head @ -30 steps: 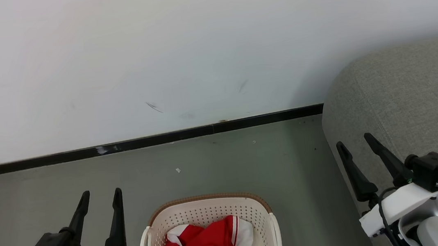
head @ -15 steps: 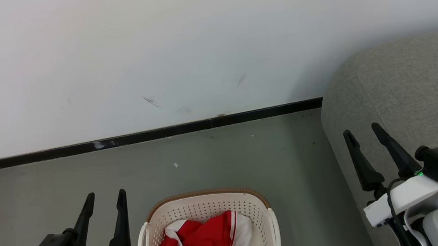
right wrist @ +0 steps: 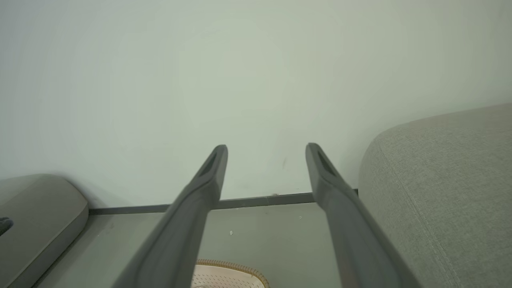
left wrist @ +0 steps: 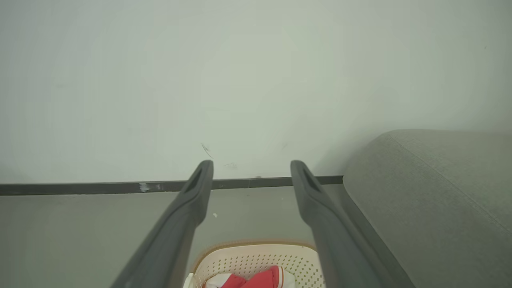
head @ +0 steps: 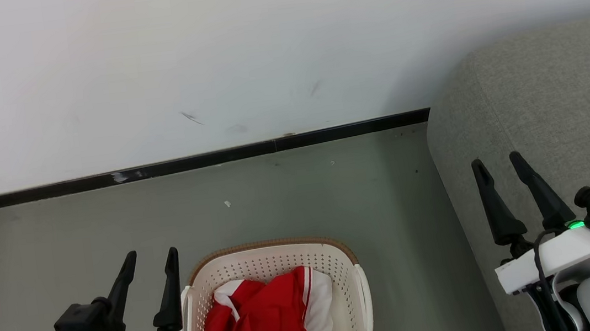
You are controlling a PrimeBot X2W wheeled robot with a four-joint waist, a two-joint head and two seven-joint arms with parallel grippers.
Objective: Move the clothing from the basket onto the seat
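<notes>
A pale wall spans the back, with a dark skirting along its foot where it meets the grey-green floor. The grey seat rises at the right, its rounded corner close to the wall. The basket stands on the floor at the bottom centre, near the seat but apart from it. The clothing lies crumpled inside the basket, red with white panels and striped hems, none of it on the seat. The left tool hangs just beside the basket's left handle, its fingers spread and gripping nothing. The right tool is in front of the seat's edge, likewise released and empty, fingers pointing toward the wall.
</notes>
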